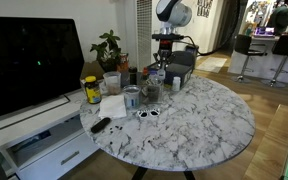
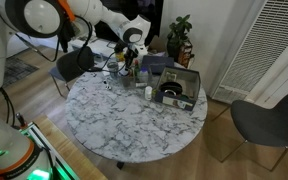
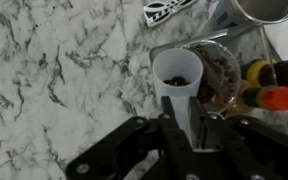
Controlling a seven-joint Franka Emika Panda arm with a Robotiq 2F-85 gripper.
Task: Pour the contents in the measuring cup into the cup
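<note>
White measuring cup (image 3: 176, 72) just ahead of gripper (image 3: 192, 125) clenched on its handle, in the air above glass cup (image 3: 220, 66).

Wrist view: cut off by the top edge, sunglasses (image 3: 169, 10) and a metal can (image 3: 269, 8); by the bottom edge, the tool (image 3: 189, 125) body. Half hidden behind the measuring cup (image 3: 176, 85), a glass cup (image 3: 221, 65). Blurred at the right edge, orange and yellow items (image 3: 269, 97). In both exterior views, too small to tell apart: the clutter (image 1: 134, 92) on the worktop (image 1: 204, 115), with the tool's tips lost among it.
</note>
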